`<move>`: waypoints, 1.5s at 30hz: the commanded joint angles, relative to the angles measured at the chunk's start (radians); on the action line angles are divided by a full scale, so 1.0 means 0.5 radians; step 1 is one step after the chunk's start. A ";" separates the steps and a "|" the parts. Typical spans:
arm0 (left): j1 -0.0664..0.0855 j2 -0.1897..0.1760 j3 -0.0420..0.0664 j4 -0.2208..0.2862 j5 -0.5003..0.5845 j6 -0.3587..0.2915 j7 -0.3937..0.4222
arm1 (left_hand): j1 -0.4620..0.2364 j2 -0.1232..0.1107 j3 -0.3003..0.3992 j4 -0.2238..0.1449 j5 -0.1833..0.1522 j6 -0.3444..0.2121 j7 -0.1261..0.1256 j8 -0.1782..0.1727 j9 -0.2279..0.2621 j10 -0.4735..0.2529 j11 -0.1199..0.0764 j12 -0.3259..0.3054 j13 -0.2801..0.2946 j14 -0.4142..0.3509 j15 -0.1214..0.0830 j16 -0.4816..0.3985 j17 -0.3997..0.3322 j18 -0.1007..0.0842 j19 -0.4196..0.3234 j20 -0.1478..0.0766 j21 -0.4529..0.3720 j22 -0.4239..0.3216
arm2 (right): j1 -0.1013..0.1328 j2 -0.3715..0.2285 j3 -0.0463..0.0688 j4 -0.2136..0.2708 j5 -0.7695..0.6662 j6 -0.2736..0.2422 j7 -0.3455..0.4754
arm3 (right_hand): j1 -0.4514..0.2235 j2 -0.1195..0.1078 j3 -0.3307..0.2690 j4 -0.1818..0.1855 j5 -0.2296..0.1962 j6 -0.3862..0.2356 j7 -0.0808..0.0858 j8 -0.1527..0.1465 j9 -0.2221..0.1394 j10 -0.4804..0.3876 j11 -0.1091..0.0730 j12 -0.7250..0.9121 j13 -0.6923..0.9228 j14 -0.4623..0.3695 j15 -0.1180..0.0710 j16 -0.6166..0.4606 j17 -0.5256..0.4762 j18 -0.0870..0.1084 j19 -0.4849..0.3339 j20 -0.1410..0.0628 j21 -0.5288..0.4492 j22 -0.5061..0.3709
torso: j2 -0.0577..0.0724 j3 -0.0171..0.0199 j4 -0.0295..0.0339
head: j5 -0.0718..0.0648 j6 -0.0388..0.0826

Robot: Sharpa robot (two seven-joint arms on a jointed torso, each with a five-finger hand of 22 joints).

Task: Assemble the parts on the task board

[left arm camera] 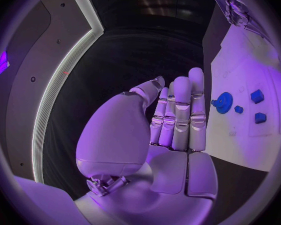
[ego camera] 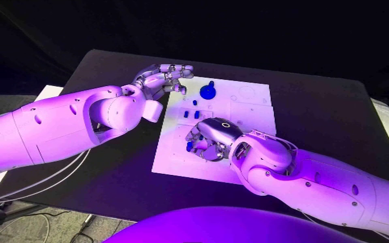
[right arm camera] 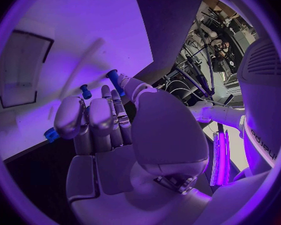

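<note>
White task board (ego camera: 251, 99) with blue gear (ego camera: 208, 91) | left hand (ego camera: 166, 77) empty, fingers straight | right hand (ego camera: 209, 139) over board, grasp unclear

- You see violet light washing the whole scene, brightest on the task board (ego camera: 243, 99).
- Beyond the black table (ego camera: 324, 108), the room falls dark.
- Both wrist views bend straight edges inside dark circular frames.
</note>
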 commanded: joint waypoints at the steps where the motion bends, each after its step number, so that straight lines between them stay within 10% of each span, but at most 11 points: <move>1: 0.000 0.002 0.002 0.006 -0.006 0.038 0.010 | 0.001 0.025 -0.011 0.004 0.007 -0.014 0.000 0.012 -0.001 -0.013 -0.001 0.009 0.003 -0.012 -0.002 0.007 -0.002 0.022 -0.004 0.011 -0.007 -0.002 | -0.001 0.002 -0.001 0.001 -0.022 -0.044 -0.015 | -0.004 -0.006 -0.015 -0.003 -0.006 -0.017 0.001 -0.006 0.000 -0.014 0.000 0.009 0.003 0.019 0.018 -0.005 -0.004 -0.006 -0.010 0.011 -0.009 -0.005 | -0.001 0.0006 -0.002 | -0.002 0.001; 9: 0.000 0.000 0.002 0.003 -0.006 0.042 0.007 | 0.001 0.025 -0.011 0.004 0.007 -0.014 0.000 0.012 -0.001 -0.013 -0.001 0.009 0.003 -0.012 -0.002 0.007 -0.002 0.022 -0.004 0.011 -0.007 -0.002 | -0.008 -0.047 0.001 0.050 -0.002 -0.271 -0.001 | 0.003 0.007 -0.258 0.016 -0.004 -0.089 0.002 -0.001 0.005 -0.154 0.009 0.024 0.007 0.003 0.026 -0.049 -0.067 0.007 -0.040 0.019 -0.061 -0.071 | -0.003 0.0033 -0.003 | -0.016 0.010; 14: 0.000 -0.004 0.002 -0.003 -0.006 0.044 0.005 | 0.001 0.025 -0.011 0.004 0.007 -0.014 0.000 0.012 -0.001 -0.013 -0.001 0.009 0.003 -0.012 -0.002 0.007 -0.002 0.022 -0.004 0.011 -0.007 -0.002 | -0.010 -0.170 0.045 0.152 0.111 -0.399 0.016 | 0.036 0.040 -0.315 0.025 0.026 -0.054 0.008 0.008 0.010 -0.100 0.006 0.071 0.015 0.003 0.023 -0.054 -0.077 0.007 -0.037 0.019 -0.064 -0.074 | -0.006 0.0027 -0.006 | -0.052 0.027; 20: -0.001 -0.009 0.001 -0.009 -0.006 0.045 0.004 | 0.001 0.025 -0.011 0.004 0.007 -0.014 0.000 0.012 -0.001 -0.013 -0.001 0.009 0.003 -0.012 -0.002 0.007 -0.002 0.022 -0.004 0.011 -0.007 -0.002 | 0.006 -0.501 0.118 0.325 0.422 -0.286 -0.141 | 0.009 0.089 -0.320 0.097 0.036 0.066 -0.047 0.040 0.025 0.407 -0.099 0.306 0.099 0.026 -0.051 -0.010 -0.027 -0.010 0.021 -0.034 -0.004 0.014 | -0.024 -0.0031 -0.023 | -0.148 0.048; 25: -0.001 -0.022 0.001 -0.011 -0.006 0.030 0.015 | 0.001 0.025 -0.011 0.004 0.007 -0.014 0.000 0.012 -0.001 -0.013 -0.001 0.009 0.003 -0.012 -0.002 0.007 -0.002 0.022 -0.004 0.011 -0.007 -0.002 | 0.010 -0.719 0.133 0.380 0.569 -0.250 -0.297 | -0.105 0.046 -0.418 0.204 0.127 0.120 -0.107 0.061 0.028 0.715 -0.171 0.519 0.272 0.088 -0.116 0.186 0.209 -0.070 0.189 -0.099 0.186 0.285 | -0.037 -0.0009 -0.067 | -0.200 0.076; 30: -0.001 -0.028 0.000 -0.013 -0.006 0.010 0.031 | 0.005 0.025 -0.013 0.001 0.007 -0.018 0.000 0.017 -0.001 -0.018 -0.002 0.018 0.004 -0.014 -0.003 0.010 -0.005 0.022 -0.004 0.011 -0.009 -0.003 | -0.012 -0.882 0.137 0.399 0.587 -0.210 -0.454 | -0.164 0.061 -0.623 0.348 0.244 0.114 -0.129 0.089 0.028 0.703 -0.189 1.390 1.259 0.112 -0.132 0.415 0.496 -0.119 0.300 -0.128 0.342 0.514 | -0.042 0.0023 -0.088 | -0.246 0.089; 45: -0.002 -0.030 -0.004 -0.018 -0.006 0.013 0.026 | 0.005 0.025 -0.013 0.001 0.007 -0.018 0.000 0.017 -0.001 -0.018 -0.002 0.018 0.004 -0.014 -0.003 0.010 -0.005 0.022 -0.004 0.011 -0.009 -0.003 | -0.056 -0.970 0.137 0.406 0.303 -0.060 -0.544 | -0.290 0.193 -0.979 0.437 0.362 0.122 -0.139 0.184 0.097 0.619 -0.188 1.885 1.940 0.134 -0.127 0.581 0.729 -0.140 0.346 -0.115 0.412 0.625 | -0.049 -0.0033 -0.073 | -0.268 0.084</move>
